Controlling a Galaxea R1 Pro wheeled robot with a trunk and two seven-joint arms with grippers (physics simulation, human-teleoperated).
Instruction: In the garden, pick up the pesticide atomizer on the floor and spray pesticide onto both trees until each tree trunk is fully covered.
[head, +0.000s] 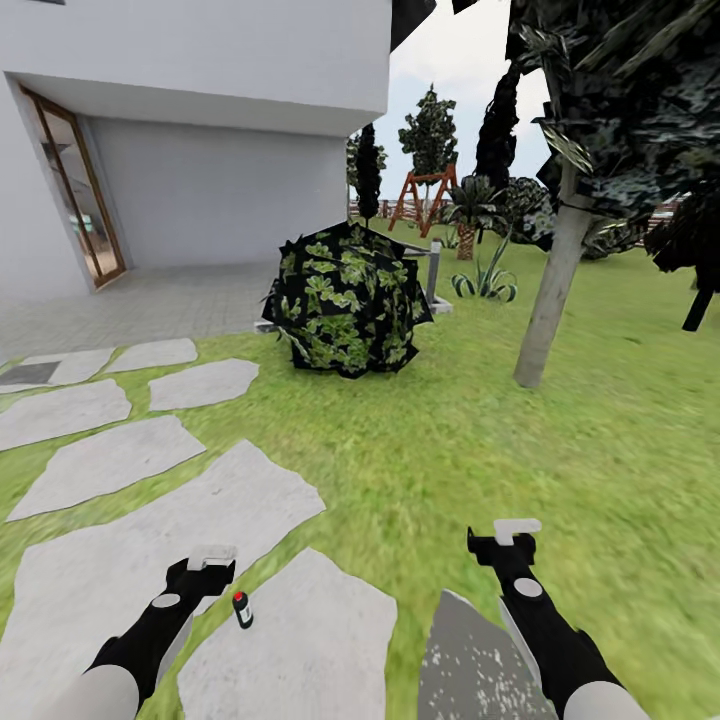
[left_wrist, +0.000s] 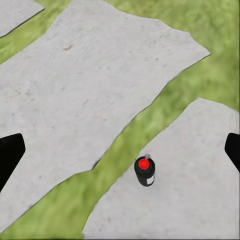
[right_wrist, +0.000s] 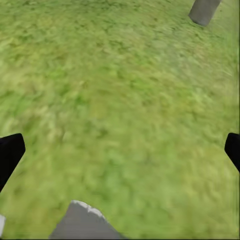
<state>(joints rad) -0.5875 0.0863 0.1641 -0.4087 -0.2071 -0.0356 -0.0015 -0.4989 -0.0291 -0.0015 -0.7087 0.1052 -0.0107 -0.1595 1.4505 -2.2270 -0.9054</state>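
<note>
Pesticide atomizer (head: 241, 608) stands upright on a stepping stone (head: 290, 650), just beside my left gripper (head: 207, 562), jaws spread wide.

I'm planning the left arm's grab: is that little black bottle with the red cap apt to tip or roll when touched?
Likely yes. The atomizer stands upright, slim and taller than wide, on a stepping stone, so a sideways nudge could topple it. Its round body would probably roll on that smooth slab. The open left claw hovers near it.
</note>
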